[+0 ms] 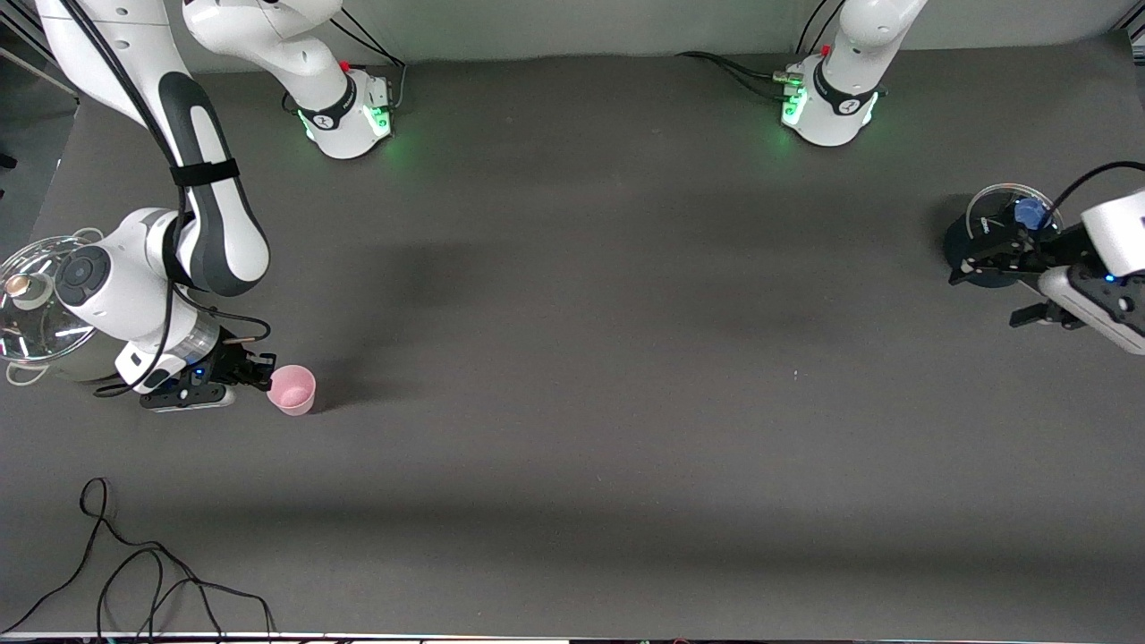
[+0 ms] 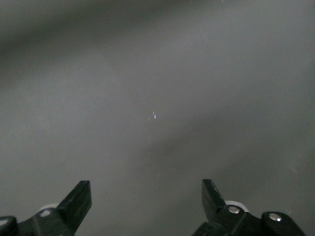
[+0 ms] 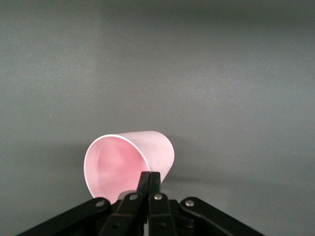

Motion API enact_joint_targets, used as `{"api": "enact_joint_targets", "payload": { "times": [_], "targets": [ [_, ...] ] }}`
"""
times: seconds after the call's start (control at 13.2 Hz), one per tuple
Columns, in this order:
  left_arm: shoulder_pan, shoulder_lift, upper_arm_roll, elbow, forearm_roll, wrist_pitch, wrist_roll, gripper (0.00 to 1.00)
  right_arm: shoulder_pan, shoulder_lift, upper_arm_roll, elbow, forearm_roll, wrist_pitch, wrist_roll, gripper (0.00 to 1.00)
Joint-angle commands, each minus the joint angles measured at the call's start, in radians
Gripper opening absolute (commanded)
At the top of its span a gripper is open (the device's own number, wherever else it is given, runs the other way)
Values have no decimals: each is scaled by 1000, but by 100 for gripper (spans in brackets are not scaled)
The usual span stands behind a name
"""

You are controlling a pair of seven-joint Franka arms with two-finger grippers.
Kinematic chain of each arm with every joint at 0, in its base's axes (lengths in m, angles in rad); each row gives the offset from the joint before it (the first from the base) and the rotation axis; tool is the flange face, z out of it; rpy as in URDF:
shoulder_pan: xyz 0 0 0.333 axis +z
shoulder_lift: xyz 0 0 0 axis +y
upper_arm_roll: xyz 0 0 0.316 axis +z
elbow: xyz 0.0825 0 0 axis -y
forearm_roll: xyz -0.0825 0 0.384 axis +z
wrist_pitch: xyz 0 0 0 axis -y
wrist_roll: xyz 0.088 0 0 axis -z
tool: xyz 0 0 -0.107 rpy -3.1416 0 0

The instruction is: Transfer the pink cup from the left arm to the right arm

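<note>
Pinching the rim of the pink cup (image 1: 292,389) between fingers pressed together on its thin wall, the right gripper (image 1: 260,370) sits over the table (image 1: 572,358) toward the right arm's end, with the cup's mouth facing up and slightly toward the front camera. From the right wrist view the pink cup (image 3: 129,164) shows its open round rim and pale inside, and the right gripper (image 3: 148,179) has both fingertips meeting on the rim's edge (one inside the cup, one outside); whether the cup's base rests on the table or hangs above it cannot be told. Just beside that arm's wrist, at the table's edge, stands a metal pot with a glass lid (image 1: 36,309). A loose black cable (image 1: 143,572) lies on the table nearer to the front camera than the cup. The left gripper (image 1: 993,295) waits at the left arm's end of the table, well apart from the cup, over a dark round container with a clear lid and blue knob (image 1: 1006,219). In the left wrist view the left gripper (image 2: 146,196) has its jaws spread wide with only bare grey table between them.
</note>
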Motion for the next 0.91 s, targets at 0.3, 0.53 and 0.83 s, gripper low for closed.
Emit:
{"api": "enact_joint_targets", "payload": {
  "times": [0.3, 0.53, 0.83],
  "targets": [
    [-15, -17, 11, 66, 128, -107, -307, 100, 2, 14, 2, -13, 34, 56, -45, 88],
    [-38, -32, 9, 62, 140, -105, -492, 100, 0, -18, -1, -7, 35, -4, -49, 100],
    [-78, -63, 11, 57, 172, -105, -535, 100, 5, -148, -26, 20, 34, -175, -36, 100]
  ]
}}
